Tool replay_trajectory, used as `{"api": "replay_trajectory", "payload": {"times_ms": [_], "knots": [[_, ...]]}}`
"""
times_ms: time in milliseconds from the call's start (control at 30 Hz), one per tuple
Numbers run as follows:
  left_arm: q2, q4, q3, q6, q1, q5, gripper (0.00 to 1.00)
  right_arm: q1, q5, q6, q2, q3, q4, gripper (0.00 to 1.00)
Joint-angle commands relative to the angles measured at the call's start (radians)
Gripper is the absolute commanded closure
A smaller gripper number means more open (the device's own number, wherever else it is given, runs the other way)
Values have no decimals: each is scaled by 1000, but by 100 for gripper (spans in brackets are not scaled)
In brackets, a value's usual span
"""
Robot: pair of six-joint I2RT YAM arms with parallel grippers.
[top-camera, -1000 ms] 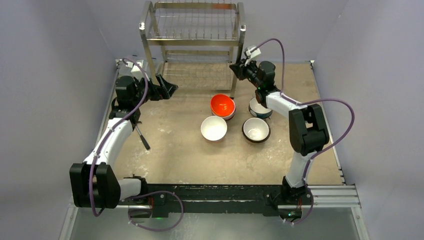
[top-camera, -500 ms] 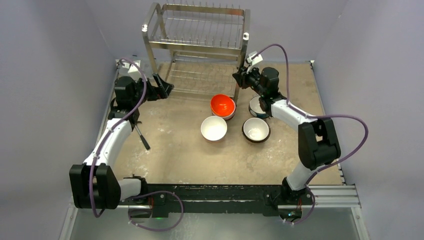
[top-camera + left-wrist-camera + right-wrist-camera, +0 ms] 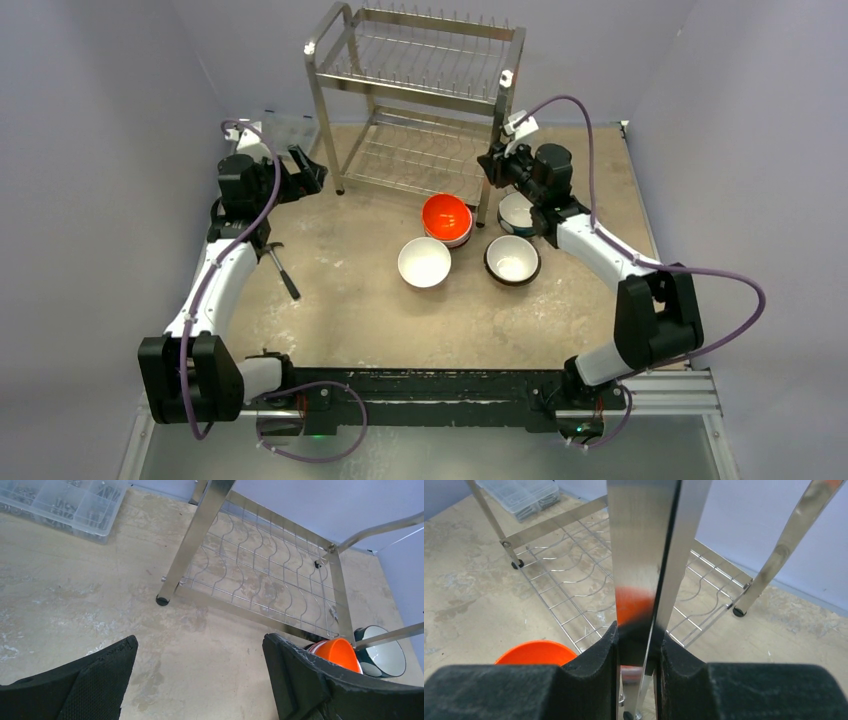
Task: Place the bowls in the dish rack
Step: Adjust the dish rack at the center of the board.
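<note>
While our right end effector (image 3: 638, 645), clenched on the dish rack's (image 3: 425, 62) leg (image 3: 644, 555), has dragged it rightward, our left end effector (image 3: 200, 660) gapes empty; the bowls (image 3: 446, 214) wait unloaded.

Left gripper (image 3: 199, 647) spread wide above a mottled beige tabletop (image 3: 75, 595).
Ahead stands the shiny steel wire dish rack (image 3: 260, 575); a bright orange round bowl (image 3: 337, 652) and a white, dark-outside bowl (image 3: 385, 655) sit at its right corner, and a clear plastic compartment box (image 3: 65, 502) lies upper left.
</note>
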Motion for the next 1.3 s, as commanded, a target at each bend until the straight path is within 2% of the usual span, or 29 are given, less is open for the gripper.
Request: {"api": "replay_trajectory", "payload": {"times_ms": [0, 167, 300, 433, 633, 733, 900, 1100, 1133, 1267], "knots": [[-16, 34, 15, 25, 5, 1, 5, -4, -2, -61, -104, -18, 103, 100], [62, 177, 2, 2, 5, 28, 5, -3, -23, -43, -124, -52, 95, 100], [152, 340, -14, -21, -4, 67, 9, -4, -49, -30, -132, -63, 74, 100], [223, 458, 4, 93, -75, 44, 10, -4, -62, -21, -133, -62, 49, 100], [366, 480, 135, 207, -96, -42, 10, -4, -92, -7, -140, -64, 17, 100], [461, 417, 252, 249, -98, -109, 11, -4, -110, -1, -141, -63, 1, 100], [563, 391, 383, 285, -100, -99, 18, -4, -158, 13, -132, -45, -39, 100], [542, 477, 345, 304, -102, 37, 53, -4, -202, 77, -119, -33, -83, 100], [526, 482, 330, 304, -102, 53, 64, -4, -201, 80, -117, -23, -102, 100], [448, 510, 230, 264, -102, 77, 93, -4, -196, 86, -111, 20, -183, 100]]}}
